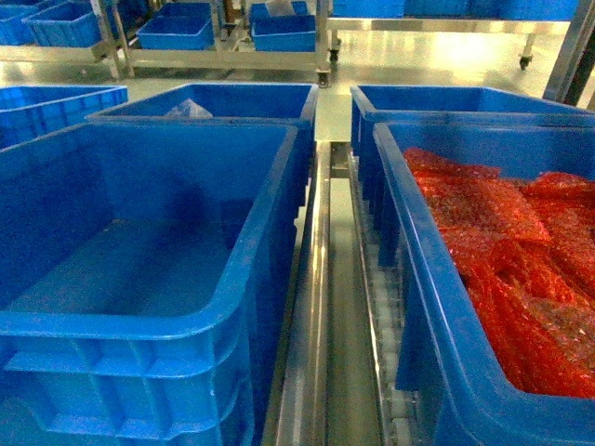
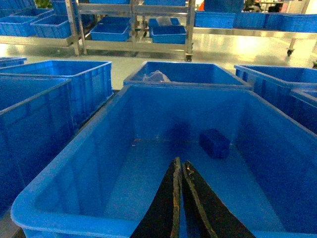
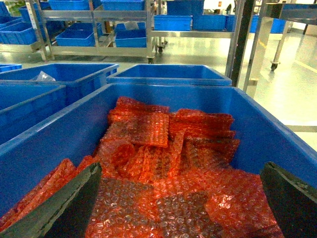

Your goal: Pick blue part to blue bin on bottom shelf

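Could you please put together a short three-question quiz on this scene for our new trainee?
1. True or false: the left claw is shut and holds nothing.
2. What fills the bin under the right claw? A) blue parts B) red bubble-wrap bags C) nothing
3. Fill in: the blue part lies on the floor of the ___ bin, seen from the left wrist.

Key:
1. True. Its fingers meet, with nothing between them.
2. B. The red bubble-wrap bags are piled across its floor, and the claw's fingers stand wide apart above them.
3. Left. The left bin holds only that part.
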Tool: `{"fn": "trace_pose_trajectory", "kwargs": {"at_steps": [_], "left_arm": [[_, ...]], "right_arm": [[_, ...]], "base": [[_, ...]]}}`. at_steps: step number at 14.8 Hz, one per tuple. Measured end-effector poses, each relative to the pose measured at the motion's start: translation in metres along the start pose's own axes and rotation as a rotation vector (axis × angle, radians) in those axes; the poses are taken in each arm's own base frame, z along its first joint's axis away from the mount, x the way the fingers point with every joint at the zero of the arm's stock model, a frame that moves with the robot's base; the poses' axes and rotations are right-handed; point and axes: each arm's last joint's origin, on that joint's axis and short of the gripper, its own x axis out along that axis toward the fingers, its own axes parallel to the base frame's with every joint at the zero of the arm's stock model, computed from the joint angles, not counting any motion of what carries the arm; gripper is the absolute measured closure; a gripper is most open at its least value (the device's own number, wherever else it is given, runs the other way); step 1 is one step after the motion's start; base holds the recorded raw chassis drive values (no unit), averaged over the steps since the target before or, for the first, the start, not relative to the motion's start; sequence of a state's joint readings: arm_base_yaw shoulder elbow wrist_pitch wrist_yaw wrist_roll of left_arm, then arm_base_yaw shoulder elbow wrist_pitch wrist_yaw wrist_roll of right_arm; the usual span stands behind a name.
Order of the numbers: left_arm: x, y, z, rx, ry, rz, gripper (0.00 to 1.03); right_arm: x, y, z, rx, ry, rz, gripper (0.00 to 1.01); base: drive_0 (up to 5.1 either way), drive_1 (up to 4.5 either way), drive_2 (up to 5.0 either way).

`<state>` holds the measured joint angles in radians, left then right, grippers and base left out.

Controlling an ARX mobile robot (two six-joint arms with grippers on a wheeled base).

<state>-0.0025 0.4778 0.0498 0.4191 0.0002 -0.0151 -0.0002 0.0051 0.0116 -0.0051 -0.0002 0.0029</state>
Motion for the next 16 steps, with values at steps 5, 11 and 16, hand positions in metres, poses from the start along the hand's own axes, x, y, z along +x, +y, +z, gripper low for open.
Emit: {"fn": "trace_pose_trajectory", "kwargs": {"at_steps": [5, 11, 16], "left_arm": [[-0.011, 0.000, -0.006, 0.000, -0.024, 0.000, 1.01], [-0.021, 0.000, -0.007, 0.000, -0.020, 0.000, 1.01], [-0.032, 0.000, -0.010, 0.001, -0.010, 0.003, 1.01]], "right_arm": [[0.000, 0.000, 0.000, 0.000, 0.000, 0.000, 0.03], [0.000, 0.000, 0.000, 0.000, 0.000, 0.000, 0.03], [0.000, 0.000, 0.000, 0.000, 0.002, -0.001, 0.03]], "base": [[0.0, 0.00, 0.0], [0.0, 0.00, 0.0], [0.0, 0.00, 0.0]]}}
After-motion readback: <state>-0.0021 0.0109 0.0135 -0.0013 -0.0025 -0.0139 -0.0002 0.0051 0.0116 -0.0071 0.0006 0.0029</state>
